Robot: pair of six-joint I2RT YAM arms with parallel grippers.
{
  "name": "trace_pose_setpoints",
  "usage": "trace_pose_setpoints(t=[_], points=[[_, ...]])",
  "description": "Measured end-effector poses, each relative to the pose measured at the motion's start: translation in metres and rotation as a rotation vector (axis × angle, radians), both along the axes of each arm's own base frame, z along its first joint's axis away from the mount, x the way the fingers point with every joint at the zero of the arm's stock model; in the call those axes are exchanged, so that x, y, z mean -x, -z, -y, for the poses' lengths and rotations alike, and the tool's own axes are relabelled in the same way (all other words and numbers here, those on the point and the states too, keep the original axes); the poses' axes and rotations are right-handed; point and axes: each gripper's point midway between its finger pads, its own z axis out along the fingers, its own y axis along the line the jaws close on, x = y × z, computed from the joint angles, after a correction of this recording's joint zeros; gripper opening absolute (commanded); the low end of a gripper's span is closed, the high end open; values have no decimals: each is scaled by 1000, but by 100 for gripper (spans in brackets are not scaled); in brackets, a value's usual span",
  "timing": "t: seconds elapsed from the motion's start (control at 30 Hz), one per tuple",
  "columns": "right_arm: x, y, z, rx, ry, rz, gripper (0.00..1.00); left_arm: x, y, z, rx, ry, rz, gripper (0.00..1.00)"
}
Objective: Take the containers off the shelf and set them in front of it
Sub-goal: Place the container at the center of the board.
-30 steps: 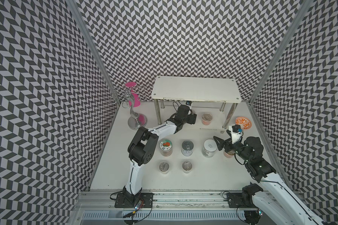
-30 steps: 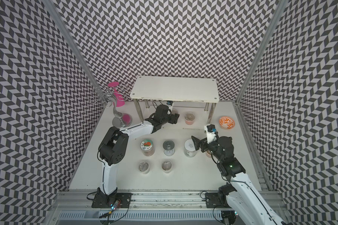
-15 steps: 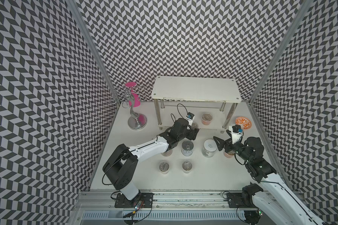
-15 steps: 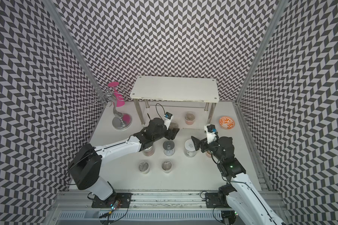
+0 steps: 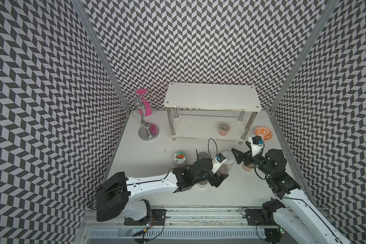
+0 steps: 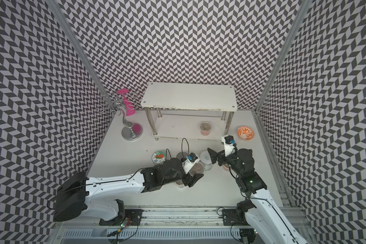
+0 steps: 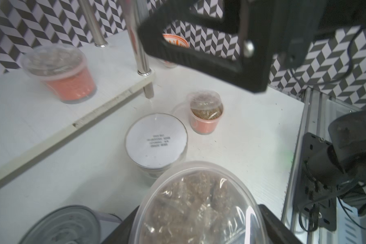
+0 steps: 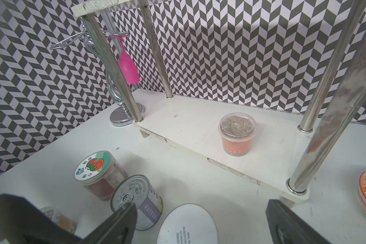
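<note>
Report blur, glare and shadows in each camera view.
Left wrist view: soft throughout, the tub blurred close to the lens with glare on its clear top, print on the white lid smeared. Right wrist view: sharp beyond the blurred right fingers; reflections on the shelf leg. Both top views: sharp, evenly lit, soft shadow beneath the shelf.

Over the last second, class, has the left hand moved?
Yes. The left hand has pulled back from the shelf toward the front rail, holding a clear tub, and is now well clear of the shelf's lower tier.
</note>
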Motion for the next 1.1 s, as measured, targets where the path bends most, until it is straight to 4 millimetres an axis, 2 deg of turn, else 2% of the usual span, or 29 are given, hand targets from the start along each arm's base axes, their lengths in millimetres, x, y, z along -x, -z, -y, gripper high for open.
trace_pose_setpoints(t=[0.17, 0.33, 0.6, 0.83, 1.1], points=[[-1, -4, 2, 2, 10, 3, 100, 23, 28, 9, -27, 105, 3, 82], [1, -6, 4, 3, 19, 5, 100, 27, 51, 24, -42, 170, 17, 82], [2, -7, 8, 6, 39, 1, 99, 29, 101, 34, -115, 214, -5, 81], [1, -11, 9, 8, 50, 5, 100, 24, 102, 51, -98, 224, 14, 83], [1, -10, 9, 7, 50, 2, 100, 24, 102, 51, -99, 226, 19, 98]])
